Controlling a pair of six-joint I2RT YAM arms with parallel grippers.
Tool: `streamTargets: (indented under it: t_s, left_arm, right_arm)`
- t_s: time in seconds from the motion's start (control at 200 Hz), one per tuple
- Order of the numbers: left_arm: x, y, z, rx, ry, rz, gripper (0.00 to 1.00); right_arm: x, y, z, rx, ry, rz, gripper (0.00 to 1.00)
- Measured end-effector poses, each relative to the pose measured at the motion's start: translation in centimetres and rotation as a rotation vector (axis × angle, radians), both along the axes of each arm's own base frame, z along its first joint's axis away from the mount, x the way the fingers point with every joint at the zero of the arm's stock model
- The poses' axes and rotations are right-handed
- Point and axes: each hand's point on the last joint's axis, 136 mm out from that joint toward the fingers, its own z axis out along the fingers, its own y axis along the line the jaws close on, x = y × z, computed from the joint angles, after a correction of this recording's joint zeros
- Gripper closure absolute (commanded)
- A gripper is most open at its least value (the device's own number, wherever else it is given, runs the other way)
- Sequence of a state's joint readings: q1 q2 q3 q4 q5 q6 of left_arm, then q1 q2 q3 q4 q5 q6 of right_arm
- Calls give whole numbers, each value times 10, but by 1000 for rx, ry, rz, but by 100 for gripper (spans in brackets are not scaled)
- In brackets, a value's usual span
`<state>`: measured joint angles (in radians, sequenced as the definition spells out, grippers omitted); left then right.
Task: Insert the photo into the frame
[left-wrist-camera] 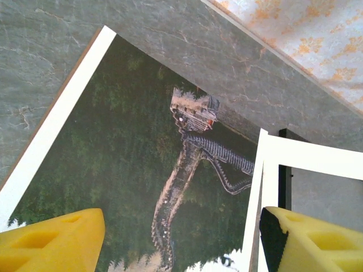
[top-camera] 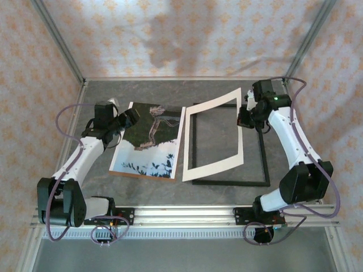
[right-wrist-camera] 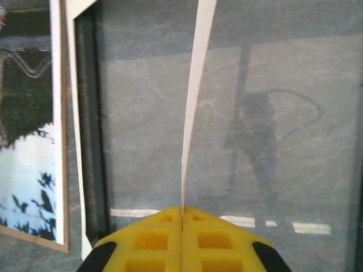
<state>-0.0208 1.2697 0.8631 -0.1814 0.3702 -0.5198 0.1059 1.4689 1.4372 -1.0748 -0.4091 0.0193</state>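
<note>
Right jaws clamp the white card mat (top-camera: 212, 164), tilted over the thin black rectangular frame (top-camera: 229, 182) at centre-right: hold it clear. Left jaws hang apart above the green-hill paper photo (top-camera: 150, 139), centre-left.

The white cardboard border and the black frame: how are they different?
The white border is wide, pale and tipped up, pinched by the right tool. The black frame is thin, dark and lies flat on the table. Both are rectangles with an open middle.
</note>
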Motion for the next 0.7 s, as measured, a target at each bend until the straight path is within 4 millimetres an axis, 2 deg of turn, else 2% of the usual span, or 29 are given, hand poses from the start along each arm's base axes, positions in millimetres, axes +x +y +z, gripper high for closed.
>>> streamTargets:
  t_s: [0.3,0.561,0.701]
  left_arm:
    - [2,-14,-5,-10,18,-41,27]
    - [3,-16,-6,-12,16,-47,27]
    - [4,-16,-8,-12,20,-48,27]
  right_arm:
    - [9,-22,27,-30,-59,-38,100]
    - [10,-36,25,-62,-54,-73,100]
    - [16,-41,11,-89,-17,-77,100]
